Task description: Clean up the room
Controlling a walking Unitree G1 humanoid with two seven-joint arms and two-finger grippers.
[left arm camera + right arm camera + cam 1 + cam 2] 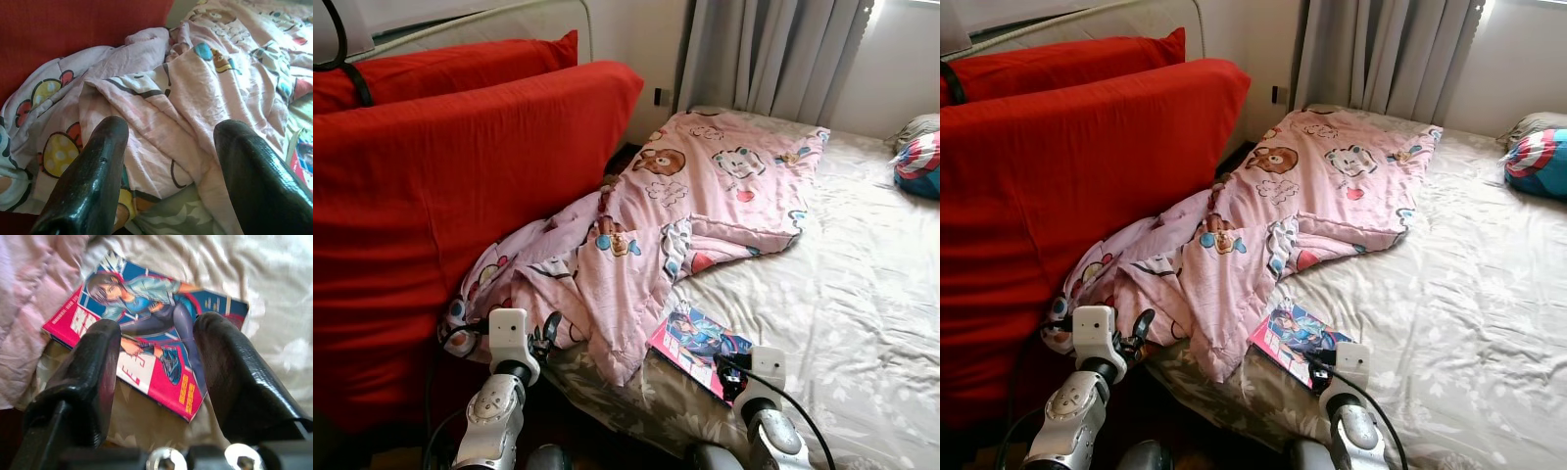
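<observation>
Head views: a thin glossy comic book with a pink-red border (pixel 697 349) lies flat on the pale floral bedsheet (pixel 862 294), just beside the crumpled pink cartoon-print quilt (pixel 705 186); its long axis runs diagonally toward the near bed edge. The right gripper (pixel 732 375) reaches forward over its near corner, perhaps touching. The left gripper (pixel 546 333) points at the quilt's hanging edge beside the red fabric sofa back (pixel 431 196).

Left wrist view: the fingers (pixel 88 181) stand spread before the quilt.

Right wrist view: the parted fingers (pixel 93 377) straddle the book.

Both silver arms reach forward, low. The left claw (pixel 168 161) has its fingers spread apart; the right claw (pixel 156 367) is likewise parted.
</observation>
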